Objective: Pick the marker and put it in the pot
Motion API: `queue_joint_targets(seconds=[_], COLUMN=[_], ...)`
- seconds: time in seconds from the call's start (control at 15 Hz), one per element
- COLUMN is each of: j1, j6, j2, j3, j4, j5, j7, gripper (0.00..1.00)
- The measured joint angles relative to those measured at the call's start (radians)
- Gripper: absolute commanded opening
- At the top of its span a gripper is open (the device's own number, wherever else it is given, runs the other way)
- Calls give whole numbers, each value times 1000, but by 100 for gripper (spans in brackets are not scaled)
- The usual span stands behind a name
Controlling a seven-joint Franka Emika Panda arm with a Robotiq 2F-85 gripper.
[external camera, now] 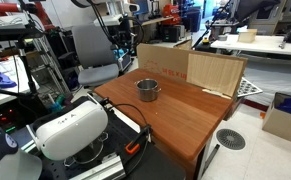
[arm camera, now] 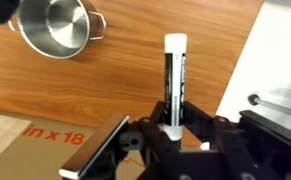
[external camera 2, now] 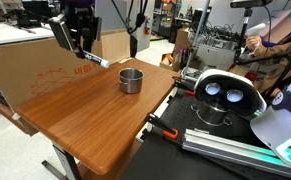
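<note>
My gripper (arm camera: 173,122) is shut on the marker (arm camera: 175,80), a dark pen with a white tip that sticks out ahead of the jaws. In an exterior view the gripper (external camera 2: 82,45) hangs in the air above the far left part of the table, and the marker (external camera 2: 96,60) slants down out of it. The shiny metal pot (external camera 2: 131,80) stands upright on the wooden table, to the right of the gripper and lower. The pot also shows in the wrist view (arm camera: 55,25) at top left and in an exterior view (external camera: 148,90). It looks empty.
A wooden table (external camera 2: 95,125) carries the pot. A cardboard sheet (external camera 2: 30,75) stands along its far side and shows in the other exterior view too (external camera: 190,66). A white headset (external camera 2: 223,92) sits past the table's edge, with clamps and cables beside it.
</note>
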Motion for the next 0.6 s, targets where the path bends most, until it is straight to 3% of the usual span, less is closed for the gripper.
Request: queue_joint_targets(seconds=[0.6], j1=[-54], j6=[246], j2=[-71], j3=[-64], j4=[-127], j5=[-113], j7=[51], gripper=[6])
